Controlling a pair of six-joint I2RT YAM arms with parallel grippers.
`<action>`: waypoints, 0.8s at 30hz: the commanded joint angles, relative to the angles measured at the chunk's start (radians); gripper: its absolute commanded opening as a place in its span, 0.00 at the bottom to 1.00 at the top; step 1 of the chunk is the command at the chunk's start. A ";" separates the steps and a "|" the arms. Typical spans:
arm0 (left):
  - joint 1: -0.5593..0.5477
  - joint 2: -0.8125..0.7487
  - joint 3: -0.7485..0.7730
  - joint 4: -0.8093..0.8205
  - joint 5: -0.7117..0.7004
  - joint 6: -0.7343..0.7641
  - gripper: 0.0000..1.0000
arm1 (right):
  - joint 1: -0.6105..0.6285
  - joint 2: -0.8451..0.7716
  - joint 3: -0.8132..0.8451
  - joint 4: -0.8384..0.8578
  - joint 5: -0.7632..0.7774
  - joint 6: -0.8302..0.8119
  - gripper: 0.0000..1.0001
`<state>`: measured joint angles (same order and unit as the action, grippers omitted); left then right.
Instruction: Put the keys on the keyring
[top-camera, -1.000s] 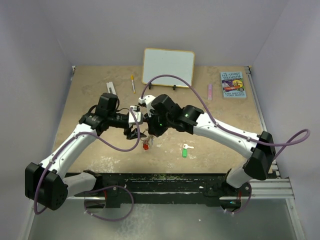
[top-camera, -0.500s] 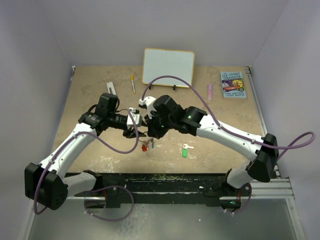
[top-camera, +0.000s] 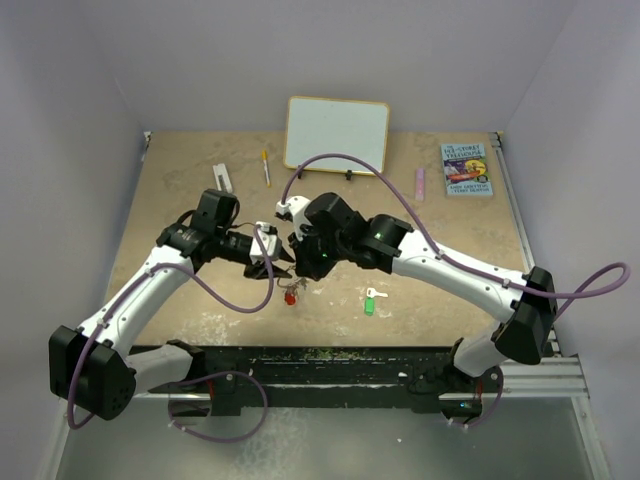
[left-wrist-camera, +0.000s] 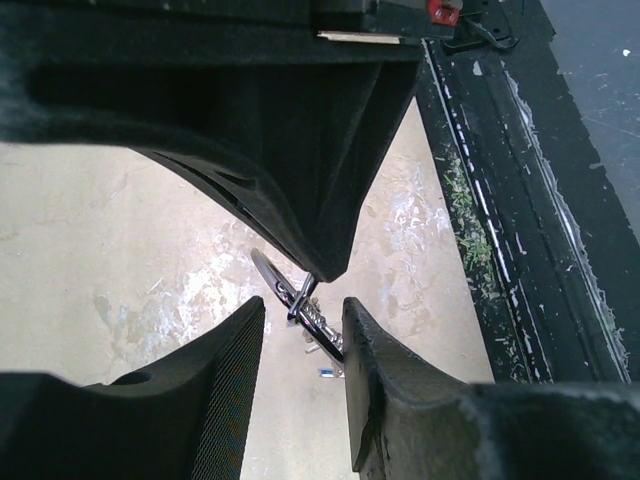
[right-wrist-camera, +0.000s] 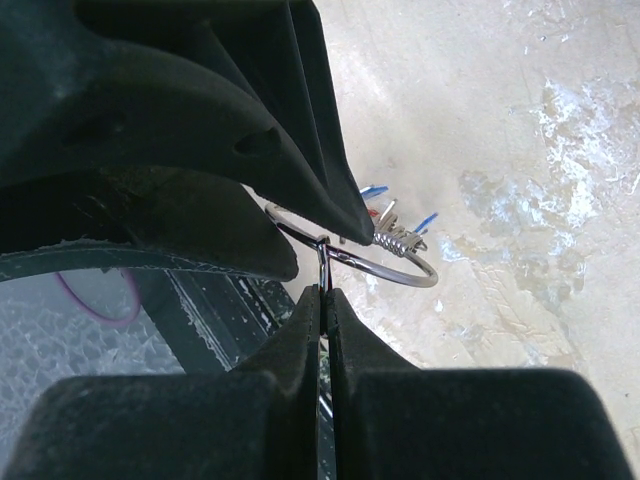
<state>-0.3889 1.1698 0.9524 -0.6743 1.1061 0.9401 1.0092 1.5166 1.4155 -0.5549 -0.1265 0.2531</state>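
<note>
Tan tabletop (top-camera: 170, 190), top view: whiteboard (top-camera: 337, 134), book (top-camera: 466, 168) and yellow pen (top-camera: 265, 167) sit in the upper frame. A green-tagged key (top-camera: 370, 303) lies lower centre, apart from the arms.

Left wrist: left gripper (left-wrist-camera: 302, 312) parted, straddling the keyring (left-wrist-camera: 272, 278); the other arm's finger (left-wrist-camera: 300, 150) crowds in from above.

Right wrist: right gripper (right-wrist-camera: 322, 292) clenched on the keyring's thin metal.

Since the earlier frame, the left gripper has edged nearer the right.

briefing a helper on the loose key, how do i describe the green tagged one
From the white framed board at the back of the tan table, come straight toward the near edge. There a small silver key with a green plastic tag lies alone. Its neighbour to the left has a red plastic tag instead.
</note>
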 joint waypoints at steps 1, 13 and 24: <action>-0.006 0.003 0.052 -0.033 0.087 0.069 0.41 | 0.010 -0.014 0.045 -0.005 -0.015 -0.021 0.00; -0.005 0.012 0.064 -0.086 0.105 0.123 0.46 | 0.022 -0.008 0.058 -0.002 -0.004 -0.026 0.00; -0.005 0.013 0.066 -0.119 0.099 0.161 0.29 | 0.033 -0.007 0.062 -0.006 -0.005 -0.028 0.00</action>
<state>-0.3893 1.1809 0.9787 -0.7738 1.1603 1.0473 1.0328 1.5173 1.4216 -0.5789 -0.1238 0.2417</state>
